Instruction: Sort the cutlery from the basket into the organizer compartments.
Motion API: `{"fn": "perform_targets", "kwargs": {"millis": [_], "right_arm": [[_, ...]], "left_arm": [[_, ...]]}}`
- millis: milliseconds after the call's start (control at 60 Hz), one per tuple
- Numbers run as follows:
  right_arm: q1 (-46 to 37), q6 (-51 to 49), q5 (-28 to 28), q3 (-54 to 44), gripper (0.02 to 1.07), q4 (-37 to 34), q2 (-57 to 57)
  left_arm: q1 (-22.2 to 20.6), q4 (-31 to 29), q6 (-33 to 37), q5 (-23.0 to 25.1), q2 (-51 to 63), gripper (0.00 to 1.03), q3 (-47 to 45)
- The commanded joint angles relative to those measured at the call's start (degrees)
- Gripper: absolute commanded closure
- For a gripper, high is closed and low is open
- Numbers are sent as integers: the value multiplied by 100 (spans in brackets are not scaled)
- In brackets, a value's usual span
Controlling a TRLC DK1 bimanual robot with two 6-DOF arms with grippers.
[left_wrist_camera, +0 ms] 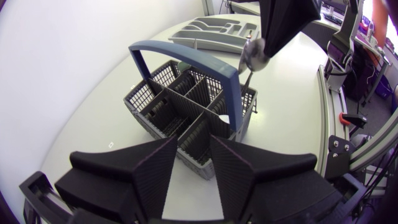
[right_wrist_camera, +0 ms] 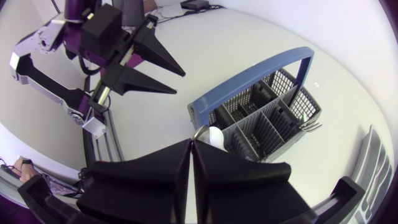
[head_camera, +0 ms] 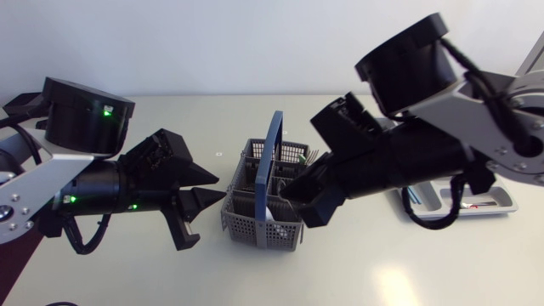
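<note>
Head view: pale, glossy bench [head_camera: 382, 272]. A grey plastic mesh basket [head_camera: 255, 223] with an arched blue handle [head_camera: 274, 157] stands mid-bench, with metal fork tines [head_camera: 310, 155] showing at its far rim. The left arm [head_camera: 85, 183] is matte black with three green lamps lit; the left jaws are partly open just beside the basket with nothing between them. The right arm [head_camera: 408, 161] reaches over the basket, its jaws low above the compartments. A light grey moulded organizer [head_camera: 501, 204] lies behind this arm and is partly hidden. Left wrist view: the left jaws are textured black wedges, parted and empty, and the basket [left_wrist_camera: 155, 102] is just ahead of them. Internal dividers form several cells under the blue handle [left_wrist_camera: 186, 56]. The right jaws pinch a shiny steel spoon [left_wrist_camera: 255, 55] bowl-up, its thin stem pointing down toward the basket's far side; I cannot tell if the tip is inside a cell. The organizer [left_wrist_camera: 214, 31] is on the bench beyond the basket, well apart from it. Right wrist view: the right jaws are nearly closed and clamp the spoon [right_wrist_camera: 215, 137], whose bowl is just ahead of their tips beside the basket [right_wrist_camera: 267, 124] corner. Fork tines [right_wrist_camera: 308, 126] poke out of a far cell.
</note>
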Motion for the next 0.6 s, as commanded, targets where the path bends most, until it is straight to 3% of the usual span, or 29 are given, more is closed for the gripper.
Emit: {"fn": "perform_targets", "kwargs": {"millis": [0,333,583], "right_arm": [[-206,49,-368,12,101,-108,-338],[-997,-136,-1256,117,101,-899,-1384],[-2342,-1639,-1256,-129,101,-2209,-1824]], "left_arm": [[-93,-59,71,-51,-90,65,-71],[-128,-94,71,-87,-116,65,-89],[-128,-129,71,-95,-169,65,-106]]}}
